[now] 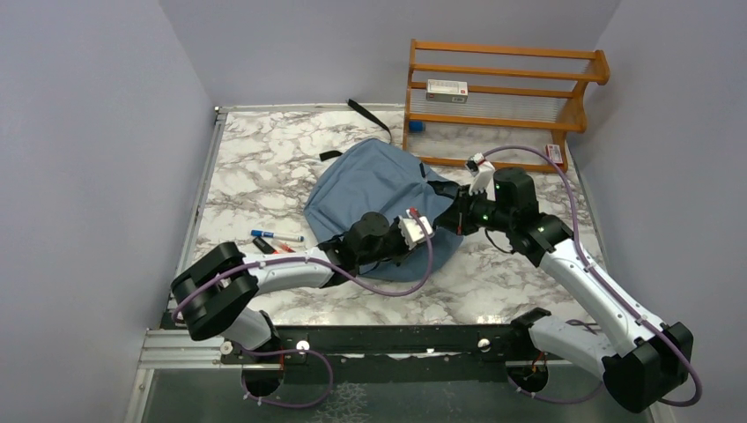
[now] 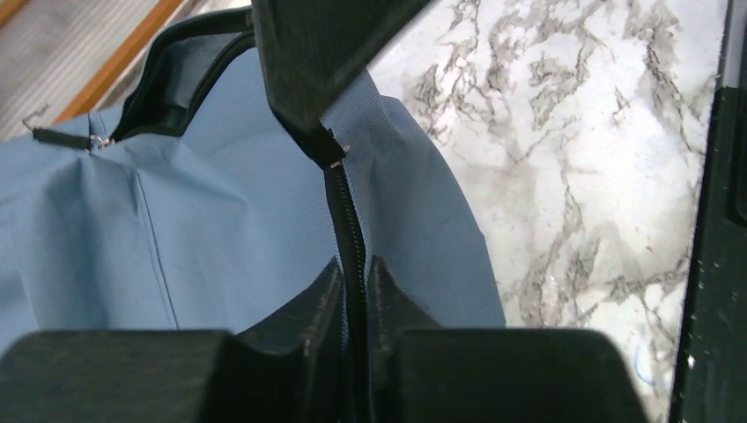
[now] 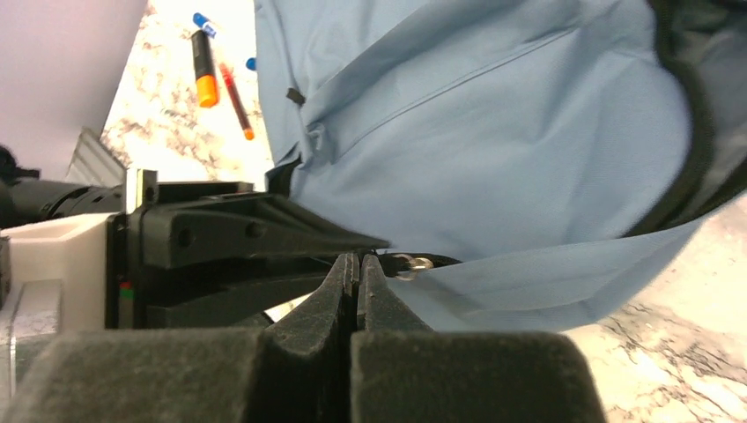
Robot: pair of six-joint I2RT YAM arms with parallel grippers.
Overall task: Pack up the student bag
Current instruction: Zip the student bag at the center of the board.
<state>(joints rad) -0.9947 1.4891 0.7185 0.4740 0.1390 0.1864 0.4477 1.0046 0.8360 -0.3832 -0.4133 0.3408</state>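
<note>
Your left arm runs low from the lower left of the frame toward the centre, its forearm almost level over the counter. Your right arm rises from the lower right, bends at the elbow and reaches back left. They meet at the right edge of the student bag, lying mid-frame. The left jaws are clamped on its dark zipper. The right jaws pinch the zipper's end just beyond. Markers lie left of the bag. A wooden rack stands upper right.
</note>
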